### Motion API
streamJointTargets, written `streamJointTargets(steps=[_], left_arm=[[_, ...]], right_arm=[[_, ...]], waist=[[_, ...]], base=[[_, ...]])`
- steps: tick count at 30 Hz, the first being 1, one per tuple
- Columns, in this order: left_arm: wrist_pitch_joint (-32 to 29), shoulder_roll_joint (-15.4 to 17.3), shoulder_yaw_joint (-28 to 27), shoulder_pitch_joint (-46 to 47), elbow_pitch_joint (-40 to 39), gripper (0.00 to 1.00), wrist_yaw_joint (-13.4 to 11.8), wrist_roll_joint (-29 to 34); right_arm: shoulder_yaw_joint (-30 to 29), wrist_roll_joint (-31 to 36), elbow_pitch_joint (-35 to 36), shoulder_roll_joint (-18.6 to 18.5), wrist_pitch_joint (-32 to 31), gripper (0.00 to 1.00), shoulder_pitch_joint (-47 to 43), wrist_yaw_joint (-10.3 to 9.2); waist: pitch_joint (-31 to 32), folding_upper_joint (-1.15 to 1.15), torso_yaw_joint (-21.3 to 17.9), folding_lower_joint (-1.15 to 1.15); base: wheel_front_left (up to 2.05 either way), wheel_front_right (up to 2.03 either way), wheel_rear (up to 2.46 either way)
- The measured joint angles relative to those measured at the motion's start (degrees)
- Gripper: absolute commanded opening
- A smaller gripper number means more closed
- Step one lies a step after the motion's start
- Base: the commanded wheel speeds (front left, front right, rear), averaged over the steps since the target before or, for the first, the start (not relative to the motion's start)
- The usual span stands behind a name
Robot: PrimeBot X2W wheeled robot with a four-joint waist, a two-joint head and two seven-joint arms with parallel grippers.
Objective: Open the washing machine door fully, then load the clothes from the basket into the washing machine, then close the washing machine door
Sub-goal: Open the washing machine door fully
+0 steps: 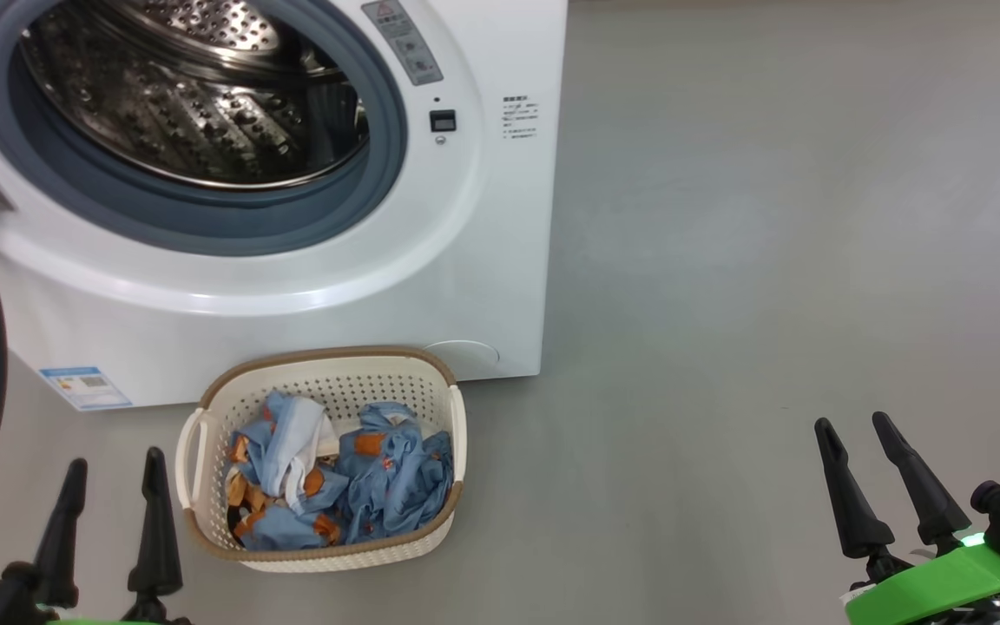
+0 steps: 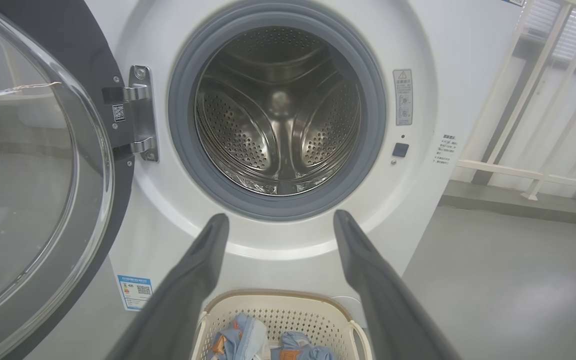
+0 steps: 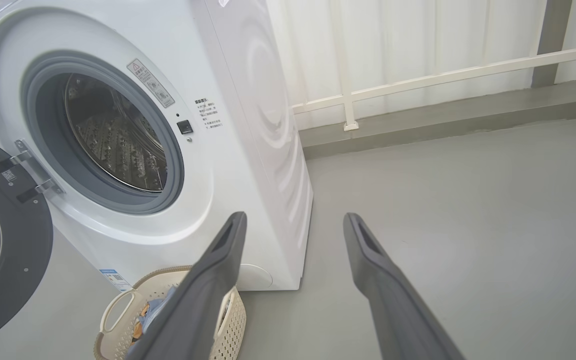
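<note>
Step in hand: I judge the door part done; loading begins with the first pick from the basket.
Door: the washing machine door (image 2: 33, 170) stands swung wide at the left of the left wrist view, clear of the mouth of the washing machine (image 1: 483, 226).
Left pincer (image 1: 115, 460): lower left of the head view, fingers spread wide, nothing in them.
Right pincer (image 1: 851, 423): lower right, equally wide and empty, well apart from the basket.
Clothes (image 1: 378, 477): heaped in the basket (image 1: 326, 358), lower centre of the head view, on the floor (image 1: 769, 260) just before the machine.
Relation: the basket sits just right of my left pincer; in the left wrist view the heap shows at the bottom edge between its fingers.
How to do it well: I would drop the left pincer onto the middle of the heap, bite a deep fold rather than the rim, lift clear of the basket wall, and release well inside the drum (image 2: 278, 110) so nothing drapes over the gasket (image 2: 188, 150).
</note>
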State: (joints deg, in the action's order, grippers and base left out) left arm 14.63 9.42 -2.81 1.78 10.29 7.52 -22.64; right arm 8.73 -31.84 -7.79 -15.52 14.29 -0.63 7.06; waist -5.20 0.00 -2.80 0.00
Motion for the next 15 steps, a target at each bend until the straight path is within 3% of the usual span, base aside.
streamJointTargets(steps=[15], left_arm=[[0.0, -0.98, 0.41, -3.37, -1.55, 1.0, 0.0, -0.41]], right_arm=[[-0.73, 0.0, 0.11, 0.51, 0.0, 1.0, -0.43, 0.0]], waist=[[1.22, 0.0, -1.53, 0.0]], base=[[0.0, 0.0, 0.0]])
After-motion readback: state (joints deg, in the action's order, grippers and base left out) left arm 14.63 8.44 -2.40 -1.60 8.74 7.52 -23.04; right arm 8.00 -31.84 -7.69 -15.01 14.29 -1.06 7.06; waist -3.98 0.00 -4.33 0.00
